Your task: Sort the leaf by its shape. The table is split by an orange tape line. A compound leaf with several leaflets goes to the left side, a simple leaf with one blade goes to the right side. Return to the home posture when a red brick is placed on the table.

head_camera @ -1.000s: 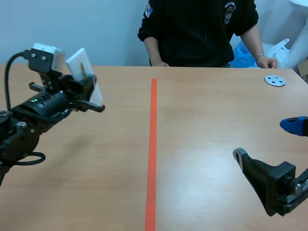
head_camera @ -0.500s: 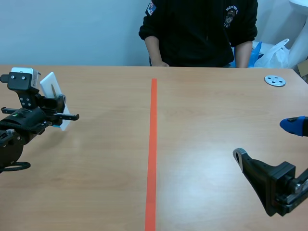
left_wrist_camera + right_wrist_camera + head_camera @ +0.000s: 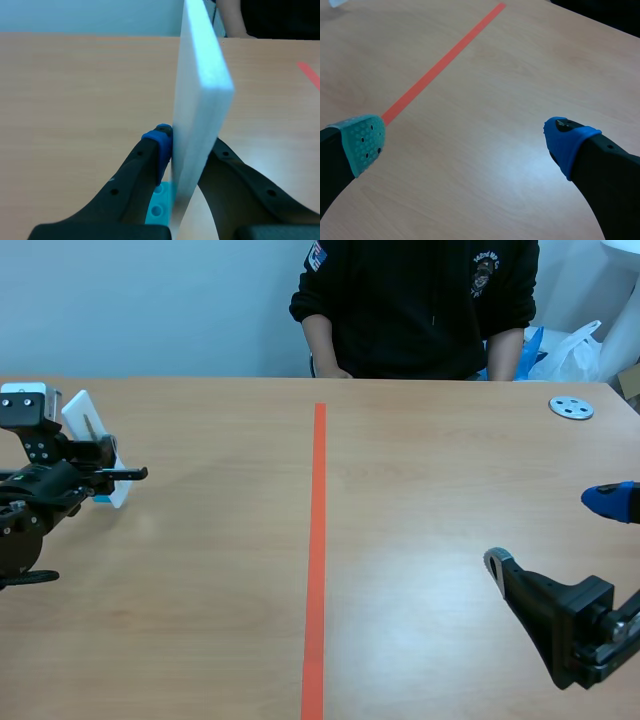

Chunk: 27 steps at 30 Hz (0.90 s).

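My left gripper (image 3: 189, 150) is clamping a white card (image 3: 202, 95) edge-on to my wrist camera. Its face is pointing away, unseen, and its upper end is running past the picture's edge. From the scene view, the mark (image 3: 90, 426) on it is reading too small to identify.
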Each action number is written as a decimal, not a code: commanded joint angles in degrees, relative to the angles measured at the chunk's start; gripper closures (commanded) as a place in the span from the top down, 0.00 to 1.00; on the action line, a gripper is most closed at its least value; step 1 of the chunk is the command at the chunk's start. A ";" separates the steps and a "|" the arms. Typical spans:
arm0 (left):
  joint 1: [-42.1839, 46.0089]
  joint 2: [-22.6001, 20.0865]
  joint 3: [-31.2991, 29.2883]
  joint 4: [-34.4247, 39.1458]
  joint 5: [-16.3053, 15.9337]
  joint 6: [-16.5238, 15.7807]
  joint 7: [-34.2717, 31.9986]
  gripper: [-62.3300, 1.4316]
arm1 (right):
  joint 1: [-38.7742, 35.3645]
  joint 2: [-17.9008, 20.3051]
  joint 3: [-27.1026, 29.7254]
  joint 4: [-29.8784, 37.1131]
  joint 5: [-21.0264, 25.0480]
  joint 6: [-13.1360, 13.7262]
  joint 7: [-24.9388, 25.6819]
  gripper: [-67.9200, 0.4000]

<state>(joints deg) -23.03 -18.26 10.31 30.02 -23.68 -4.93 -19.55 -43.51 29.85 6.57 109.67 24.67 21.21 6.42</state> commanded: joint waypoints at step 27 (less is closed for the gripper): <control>-1.11 -1.22 -0.26 -1.01 -4.20 -0.26 -3.34 0.55 | 0.63 -0.02 0.50 1.01 0.68 1.11 0.37 1.00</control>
<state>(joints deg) -23.00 -18.41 10.31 27.55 -27.83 -4.95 -21.43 -43.51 29.85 6.57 109.67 24.80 22.28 6.00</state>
